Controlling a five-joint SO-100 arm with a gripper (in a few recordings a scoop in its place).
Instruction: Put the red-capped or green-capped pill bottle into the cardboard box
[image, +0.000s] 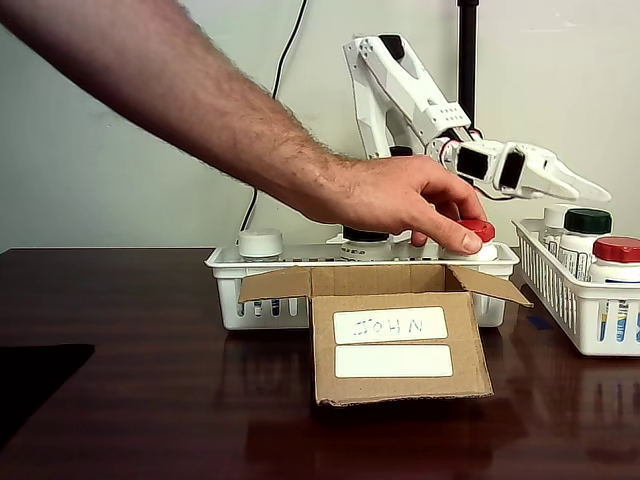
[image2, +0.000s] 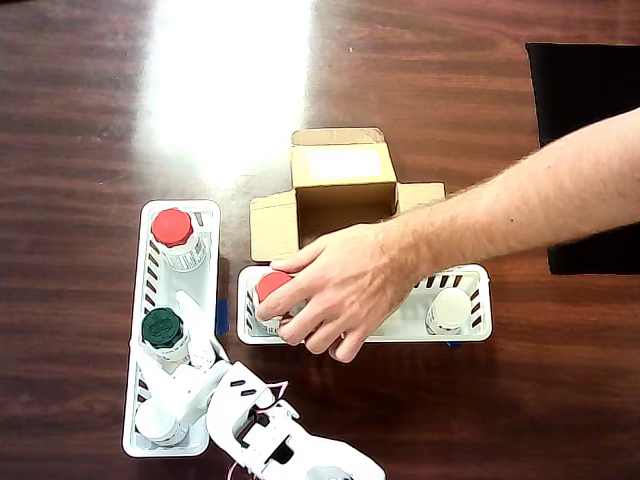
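Person's hand (image: 405, 205) fingers clamped on red-capped bottle (image2: 271, 287) in white basket (image2: 470, 335) just behind open cardboard box (image: 400, 345); gripper (image: 585, 187) hovers above right basket (image: 565, 300) in fixed view, fingers apart, holding nothing

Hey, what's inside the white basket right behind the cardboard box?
In the white slotted plastic basket stand a red-capped pill bottle under a person's hand and a white-capped bottle. The hand is over the basket's middle, where a dark-capped bottle stands.
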